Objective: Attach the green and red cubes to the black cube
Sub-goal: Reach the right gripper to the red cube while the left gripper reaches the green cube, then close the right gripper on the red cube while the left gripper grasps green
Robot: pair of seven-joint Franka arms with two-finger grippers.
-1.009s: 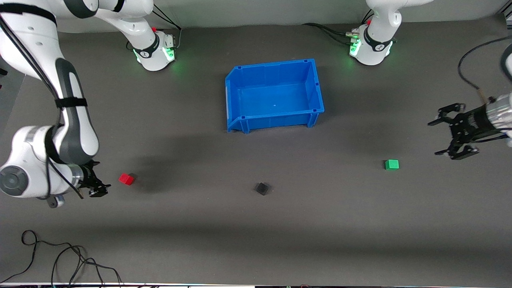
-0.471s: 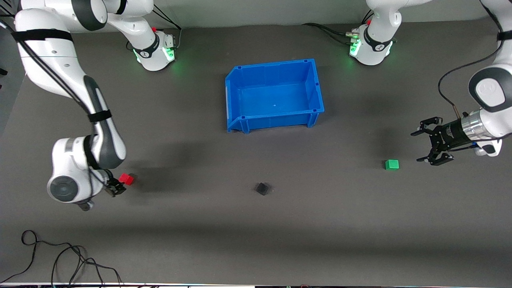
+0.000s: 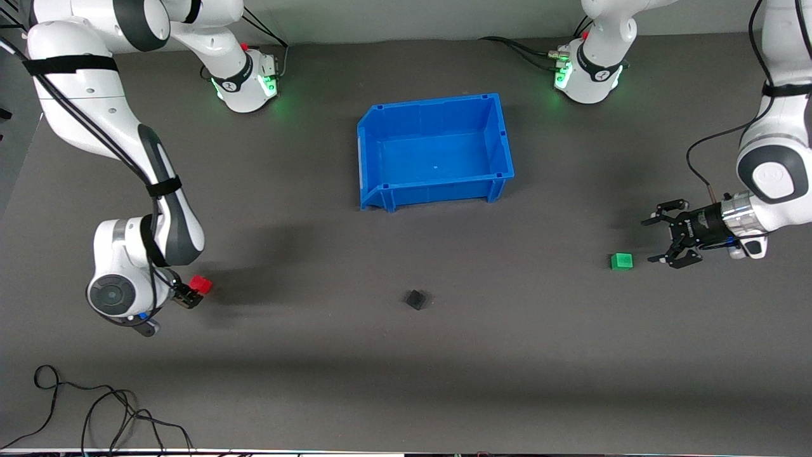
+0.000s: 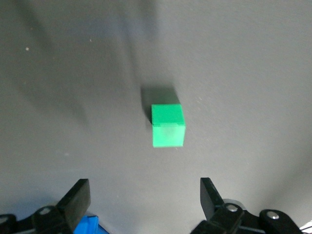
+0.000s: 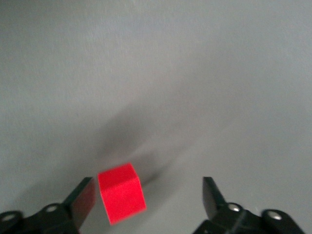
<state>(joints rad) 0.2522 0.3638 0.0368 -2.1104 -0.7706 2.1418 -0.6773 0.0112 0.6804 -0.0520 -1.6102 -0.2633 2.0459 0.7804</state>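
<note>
Right wrist view, red cube (image 5: pixel 122 193) beyond spread jaws, green cube (image 4: pixel 167 126) ahead of open left jaws.

No text or label can be read.

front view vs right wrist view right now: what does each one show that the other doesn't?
Only the front view shows the black cube, the green cube, the blue bin, and the left gripper, open beside the green cube.

Only the right wrist view shows how the right gripper stands: open, with the red cube still beyond its fingertips, toward one side and not gripped.

Both show the red cube resting on the grey mat at the right gripper.
</note>
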